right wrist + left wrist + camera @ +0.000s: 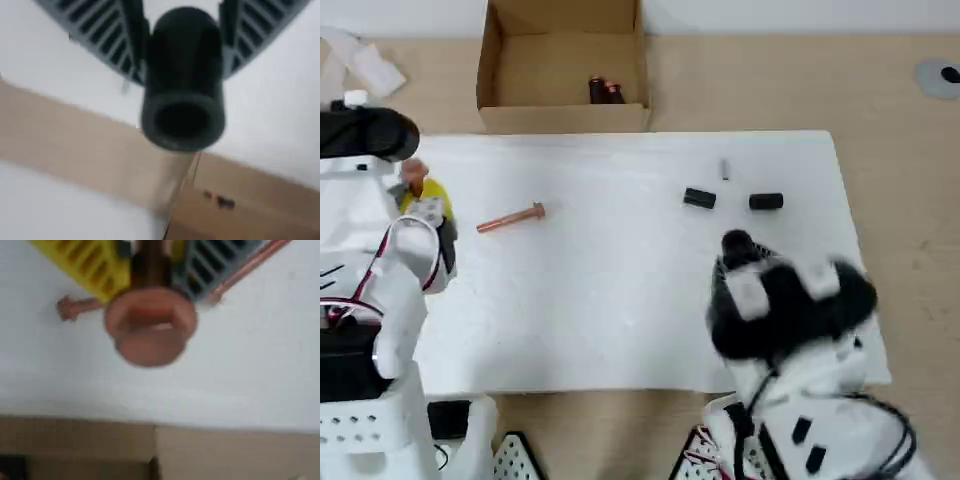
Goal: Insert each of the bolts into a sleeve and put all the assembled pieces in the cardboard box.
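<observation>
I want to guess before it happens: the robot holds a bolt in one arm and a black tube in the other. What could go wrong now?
The bolt in the left jaws and the sleeve in the right jaws are far apart; brought together crooked, the bolt might miss the hole or jam.
Pushing could make either one slip and drop onto the white mat.
The right arm is near two loose sleeves and could knock them away.
</observation>
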`<state>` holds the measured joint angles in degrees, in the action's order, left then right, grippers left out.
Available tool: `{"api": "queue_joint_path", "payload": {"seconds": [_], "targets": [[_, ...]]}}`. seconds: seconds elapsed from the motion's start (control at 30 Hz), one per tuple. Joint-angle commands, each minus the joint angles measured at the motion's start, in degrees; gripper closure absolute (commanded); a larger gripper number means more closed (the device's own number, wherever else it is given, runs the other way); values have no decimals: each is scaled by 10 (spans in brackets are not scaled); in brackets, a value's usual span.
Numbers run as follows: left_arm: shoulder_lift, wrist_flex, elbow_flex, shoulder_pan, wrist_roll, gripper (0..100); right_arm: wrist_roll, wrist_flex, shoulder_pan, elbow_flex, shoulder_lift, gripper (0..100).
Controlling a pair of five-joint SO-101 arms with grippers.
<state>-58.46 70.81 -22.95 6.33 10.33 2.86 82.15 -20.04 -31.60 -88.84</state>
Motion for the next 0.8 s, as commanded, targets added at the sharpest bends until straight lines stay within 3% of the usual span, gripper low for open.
{"api": "queue_joint_path", "payload": {"seconds": [0.0, 0.17, 0.3, 0.5, 0.77], "targets": [[-6, -64, 33, -69, -22, 991, 5, -80, 3, -145, -103, 987], [-4, -131, 37, -156, -69, 991, 0, -200, 1, -299, -212, 988], [-2, -168, 37, -202, -102, 993, -7, -222, -42, -332, -204, 988], [29, -181, 26, -265, -104, 994, -62, -280, -176, -395, -204, 988], [33, -178, 33, -327, -108, 995, -117, -382, -216, -450, -199, 988]]}}
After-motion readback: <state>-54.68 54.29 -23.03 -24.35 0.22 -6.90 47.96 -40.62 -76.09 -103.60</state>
